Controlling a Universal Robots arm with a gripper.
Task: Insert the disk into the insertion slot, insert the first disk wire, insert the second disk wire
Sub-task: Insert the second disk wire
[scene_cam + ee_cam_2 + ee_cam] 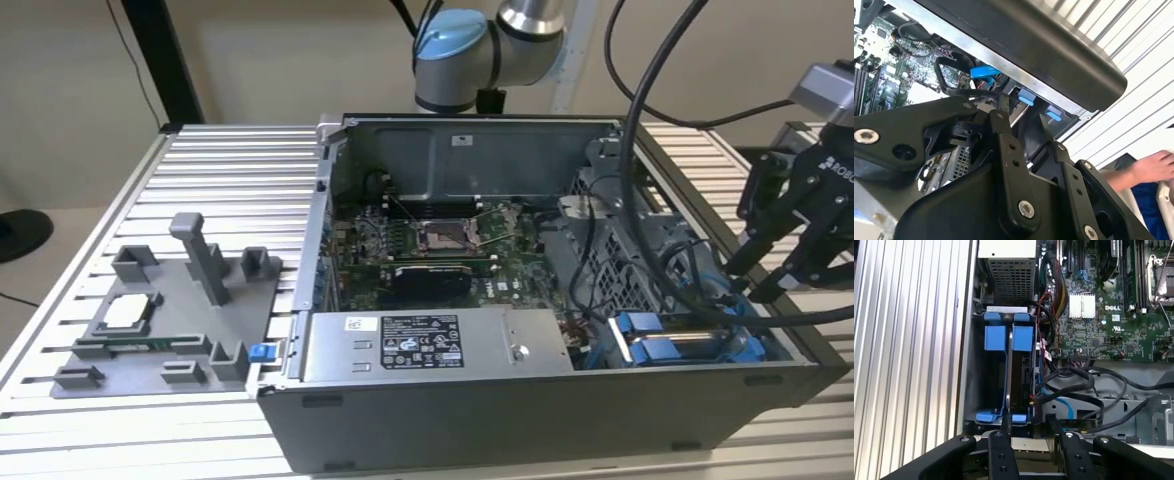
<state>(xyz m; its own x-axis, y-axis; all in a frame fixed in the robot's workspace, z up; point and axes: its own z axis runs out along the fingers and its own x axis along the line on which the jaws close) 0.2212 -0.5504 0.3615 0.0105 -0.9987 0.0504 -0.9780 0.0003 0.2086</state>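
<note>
An open dark grey metal computer case [534, 420] is seen on a ribbed aluminium worktop [227, 170]. The black two-fingered end effector [761, 280] is held at the case's edge on the exterior view's right, above the insertion slot [970, 380], a grey rectangular bay with bright blue plastic tabs. Its fingers [1002, 450] are spread apart and nothing is clamped between them. The disk [1021, 377], in its bright blue plastic frame, appears to be seated on edge in the slot, though only a dark narrow side can be made out between the blue tabs. Black cables [1094, 385] are looped just beside the slot, near the green motherboard [1104, 315]. A silver power-supply box [420, 345] with a sticker is set near the slot. A person's hand [1149, 167] is seen beyond the case in the second wrist view.
</note>
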